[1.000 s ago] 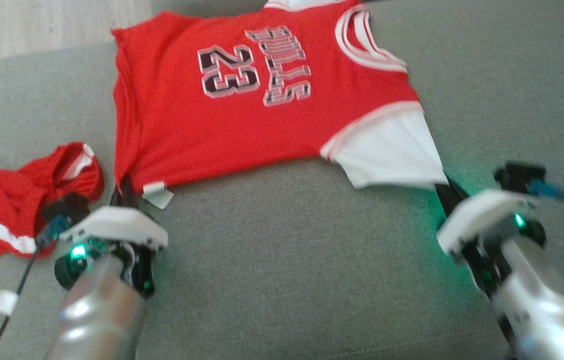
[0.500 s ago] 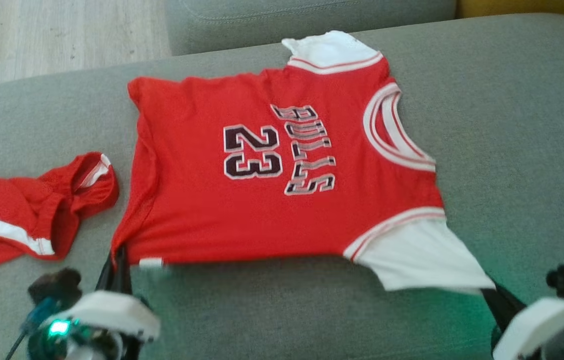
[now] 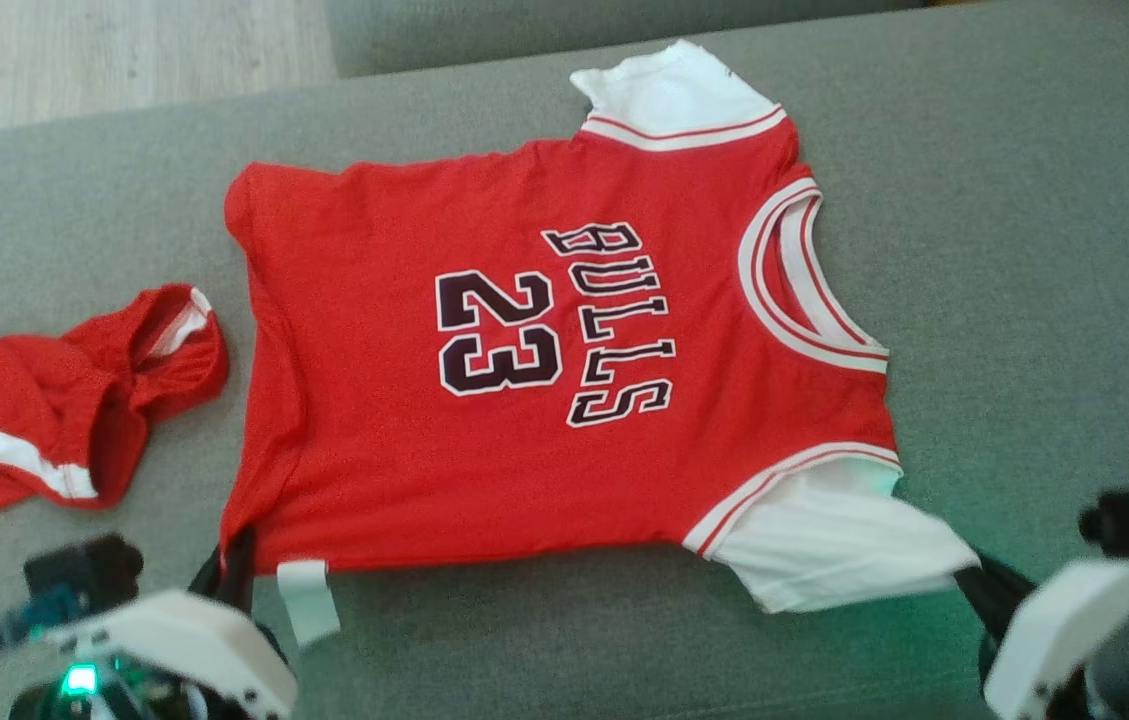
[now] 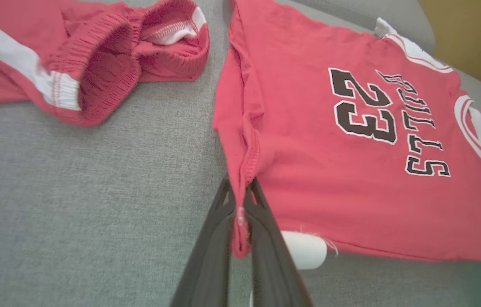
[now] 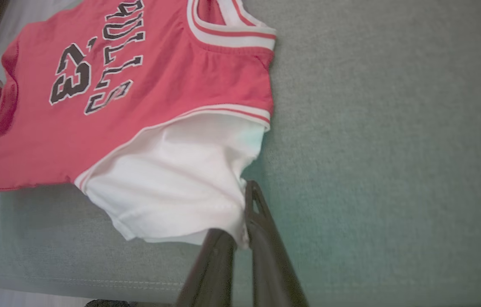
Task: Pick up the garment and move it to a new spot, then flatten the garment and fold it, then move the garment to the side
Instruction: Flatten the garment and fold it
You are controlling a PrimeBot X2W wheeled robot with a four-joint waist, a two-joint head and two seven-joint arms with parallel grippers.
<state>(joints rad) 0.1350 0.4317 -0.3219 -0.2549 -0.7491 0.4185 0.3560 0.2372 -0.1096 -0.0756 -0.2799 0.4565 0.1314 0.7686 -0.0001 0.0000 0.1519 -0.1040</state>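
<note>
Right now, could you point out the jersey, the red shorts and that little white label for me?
jersey (image 3: 524,340): head view, mid-chest, by the number 23.
red shorts (image 3: 44,400): head view, crumpled red fabric above the white stripe.
white label (image 3: 309,600): head view, middle of the label at the jersey's hem.

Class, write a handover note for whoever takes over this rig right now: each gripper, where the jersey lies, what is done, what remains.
Left gripper: shut on the hem corner of the red fabric jersey with white sleeves.
Right gripper: shut on the near white sleeve.
Jersey: spread print-up on the grey fabric cushion, beside the red shorts with a white stripe; its hem side is wrinkled.
Done: laid out, nearly flat.
Left: smooth it, fold it, move it aside.
</note>
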